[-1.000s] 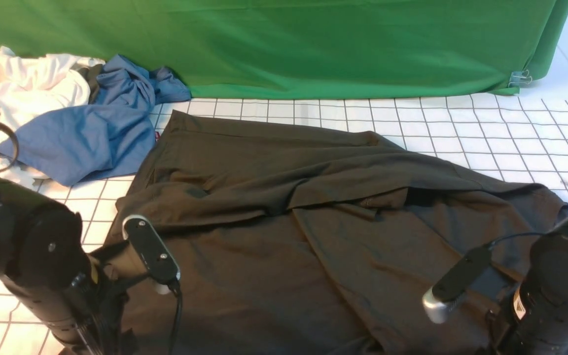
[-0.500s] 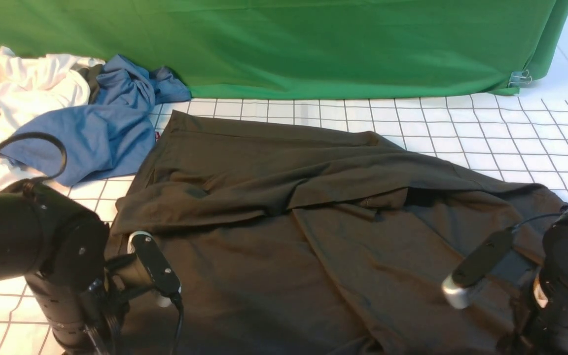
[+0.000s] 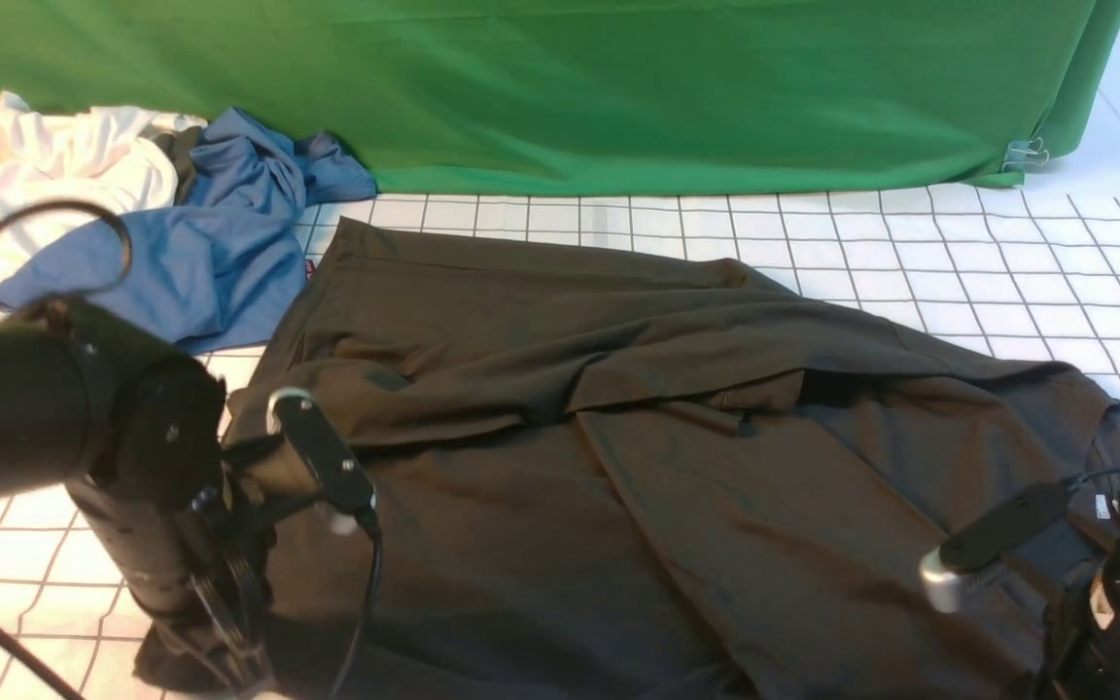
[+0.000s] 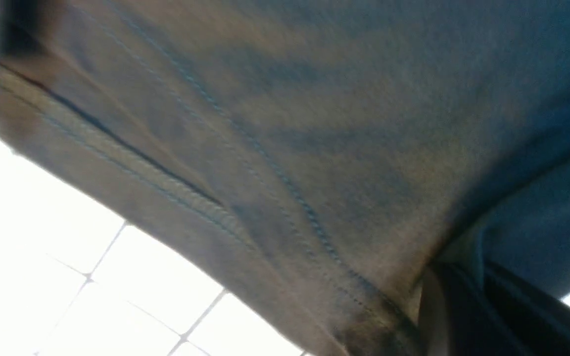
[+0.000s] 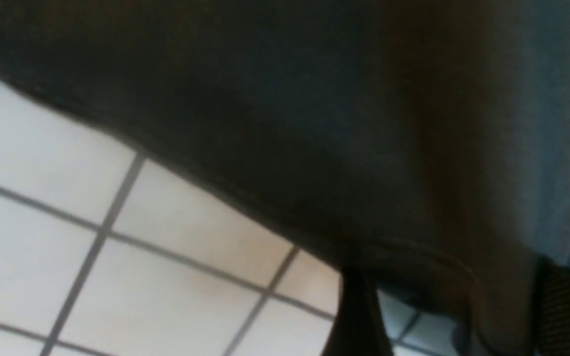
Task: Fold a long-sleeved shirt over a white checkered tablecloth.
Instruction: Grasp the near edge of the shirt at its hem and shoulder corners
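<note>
My left gripper (image 4: 443,301) has its fingers closed right down, and in the left wrist view the stitched hem of the shirt (image 3: 618,437) runs straight into them, so I seem to have that near left corner pinched, though the contact point itself is dark and blurred. My right gripper (image 5: 458,311) stands wide open: its two fingers are well apart, the shirt's edge hangs between them, and neither one presses on the cloth. The shirt lies spread across the middle of the tablecloth (image 3: 910,262), rumpled, with a sleeve folded over its upper part. Its far left corner lies just beside the blue garment (image 3: 191,253), which is heaped against the white garment (image 3: 64,165) below the green backdrop (image 3: 618,87). A second ago my left fingers were spread wide; they have since shut, and that arm has shifted further over the shirt's left edge. My right arm has moved across towards the near right corner, which uncovers a small white tag (image 3: 1102,506) at the shirt's right edge. The shirt's body has not moved.
</note>
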